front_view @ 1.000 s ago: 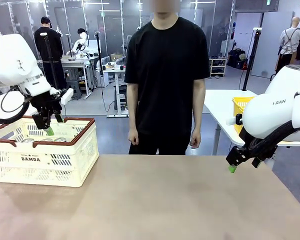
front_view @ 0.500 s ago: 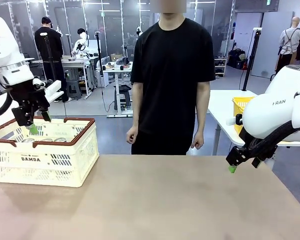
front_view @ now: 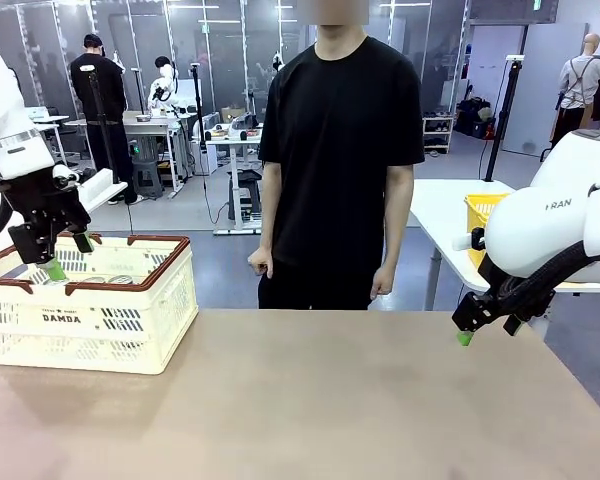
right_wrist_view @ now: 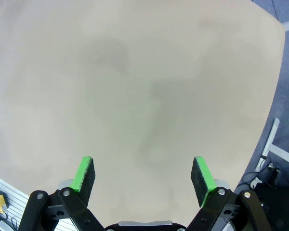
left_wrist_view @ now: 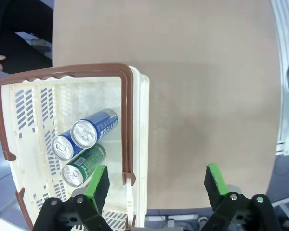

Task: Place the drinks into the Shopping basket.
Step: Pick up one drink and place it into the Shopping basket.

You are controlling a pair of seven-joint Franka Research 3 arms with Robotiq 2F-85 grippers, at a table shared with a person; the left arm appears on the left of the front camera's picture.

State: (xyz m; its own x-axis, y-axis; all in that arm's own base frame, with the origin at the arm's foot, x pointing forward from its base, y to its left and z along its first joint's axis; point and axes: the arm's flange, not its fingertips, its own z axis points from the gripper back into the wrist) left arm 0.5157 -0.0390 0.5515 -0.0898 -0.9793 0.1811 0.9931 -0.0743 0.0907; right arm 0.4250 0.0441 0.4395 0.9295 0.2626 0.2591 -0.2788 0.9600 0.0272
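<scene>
Drinks: standing in Shopping basket | left fingers spread above, empty | right fingers spread

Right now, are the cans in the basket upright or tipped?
Upright. All three cans stand upright on the basket floor, silver tops facing the left wrist camera.

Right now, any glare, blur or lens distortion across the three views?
Front view: sharp, even light, blurred patch aside. Left wrist view: wide-angle bends the Shopping basket rim; can tops glint slightly. Right wrist view: soft shadows on the table, edges curved.
</scene>
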